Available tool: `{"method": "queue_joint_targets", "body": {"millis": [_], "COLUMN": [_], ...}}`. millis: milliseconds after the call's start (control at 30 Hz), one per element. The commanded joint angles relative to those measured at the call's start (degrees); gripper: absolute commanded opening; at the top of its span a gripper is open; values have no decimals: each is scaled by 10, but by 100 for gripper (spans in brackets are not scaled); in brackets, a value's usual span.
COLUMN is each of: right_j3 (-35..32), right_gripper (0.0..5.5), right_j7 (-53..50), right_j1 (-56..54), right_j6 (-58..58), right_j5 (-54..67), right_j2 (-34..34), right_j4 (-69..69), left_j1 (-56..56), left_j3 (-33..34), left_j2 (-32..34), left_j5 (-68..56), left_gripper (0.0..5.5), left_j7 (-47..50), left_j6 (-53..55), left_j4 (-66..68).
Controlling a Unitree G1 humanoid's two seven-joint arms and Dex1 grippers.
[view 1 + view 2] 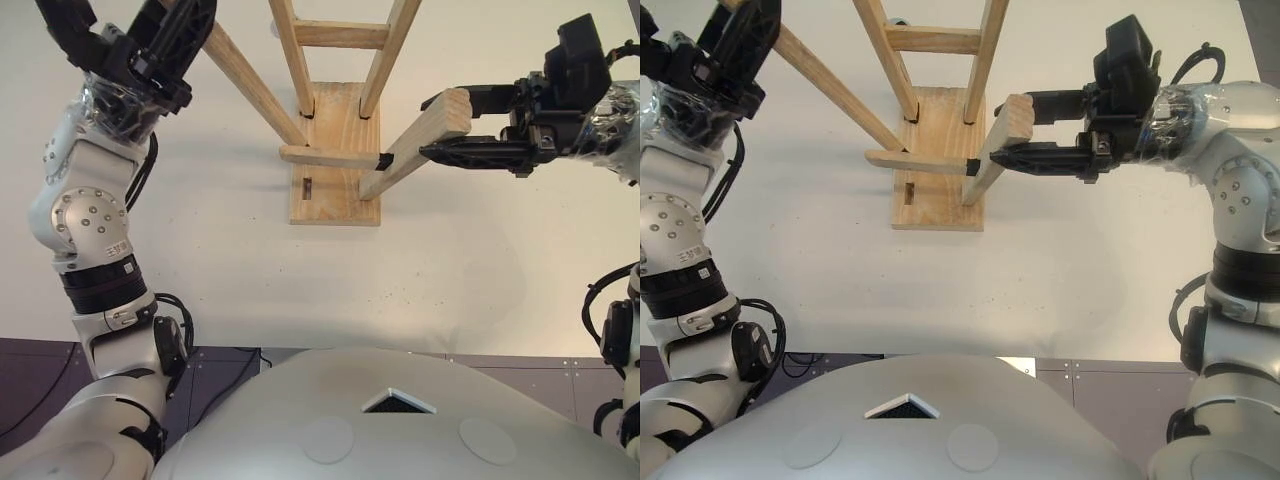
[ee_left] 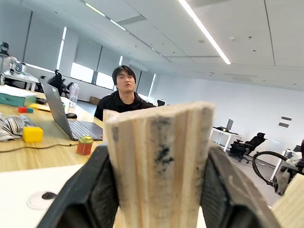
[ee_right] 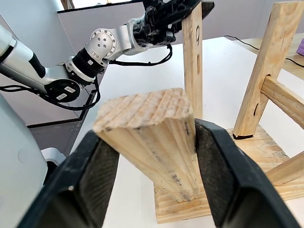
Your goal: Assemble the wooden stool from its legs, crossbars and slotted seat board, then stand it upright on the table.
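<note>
The slotted seat board (image 1: 335, 205) lies flat on the white table with its legs pointing up. My left gripper (image 1: 185, 35) is shut on the top end of the near-left leg (image 1: 255, 85), which leans out to the left; the left wrist view shows that leg end (image 2: 159, 156) clamped between both fingers (image 2: 90, 190). My right gripper (image 1: 440, 125) is shut on the near-right leg (image 1: 415, 150), seen close in the right wrist view (image 3: 149, 128). A crossbar (image 1: 325, 156) sticks out to the left from this leg. The two far legs (image 1: 295, 55) stand in the board, joined by another crossbar (image 1: 340, 35).
Bare white tabletop (image 1: 200, 260) lies to the left, right and front of the board. The table's front edge (image 1: 400, 350) runs just ahead of my body.
</note>
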Motion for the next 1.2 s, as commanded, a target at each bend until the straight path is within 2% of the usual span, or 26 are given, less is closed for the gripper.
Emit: {"method": "queue_joint_targets", "body": {"millis": [33, 167, 333, 467, 667, 800, 1000, 1200], "right_j3": [13, 15, 15, 14, 19, 26, 40, 57], "right_gripper": [229, 229, 226, 225, 221, 219, 216, 214], "right_j7": [9, 12, 9, -1, -23, -37, -56, -76], "right_j1": [3, 5, 17, 30, 57, 71, 90, 105], "right_j6": [-2, -9, -14, -21, -33, -41, -55, -70], "right_j5": [-7, -10, -11, -14, -17, -17, -16, -14], "right_j2": [-8, -13, -15, -11, -5, 3, 11, 19], "right_j4": [8, 11, 5, -4, -26, -37, -50, -61], "left_j1": [29, 57, 77, 51, -42, -116, -196, -287], "left_j3": [-35, -59, -71, -78, -131, -184, -260, -328], "left_j2": [8, 52, 191, 276, 402, 424, 402, 403], "left_j5": [30, 66, 104, 120, 169, 217, 287, 287], "left_gripper": [203, 201, 201, 201, 201, 201, 201, 201], "left_j7": [-52, -109, -215, -280, -411, -468, -514, -523], "left_j6": [2, 1, 26, 36, 31, 11, -37, -51], "left_j4": [46, 73, 46, 17, 25, 71, 128, 135]}}
